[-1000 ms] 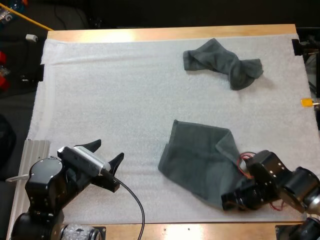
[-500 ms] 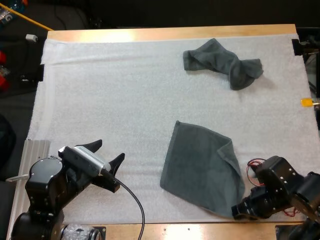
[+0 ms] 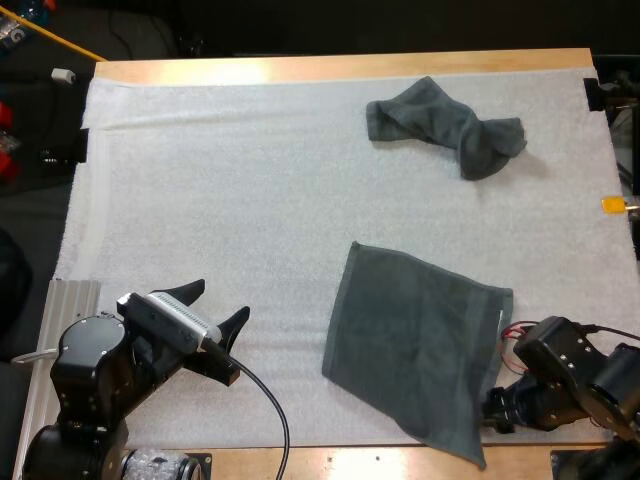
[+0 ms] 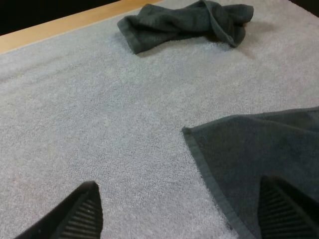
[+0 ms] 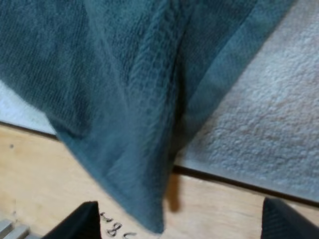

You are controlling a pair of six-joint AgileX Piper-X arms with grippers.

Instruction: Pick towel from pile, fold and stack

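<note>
A dark grey-green towel (image 3: pixel 410 345) lies spread flat on the white mat (image 3: pixel 230 180), right of centre. Its near right corner (image 5: pixel 144 199) hangs over the table's front edge. My right gripper (image 3: pixel 492 415) sits at that corner, open; in the right wrist view the corner lies loose between the spread fingers (image 5: pixel 87 221) of my right gripper (image 5: pixel 179 209). A second towel (image 3: pixel 445 120), crumpled, rests at the far right. My left gripper (image 3: pixel 222 298) hovers open at the near left, pointing at the spread towel's far left corner (image 4: pixel 192 132); the crumpled towel (image 4: pixel 184 22) lies beyond it.
The table's wooden front edge (image 5: pixel 60 169) runs just under my right gripper. Bare mat stretches across the left half and the centre. A ribbed grey plate (image 3: pixel 62 300) lies at the near left beside my left arm.
My right gripper drew the towel's folded-over corner back toward the near right, flattening the towel, and its fingers have parted from the cloth. The left arm has not moved.
</note>
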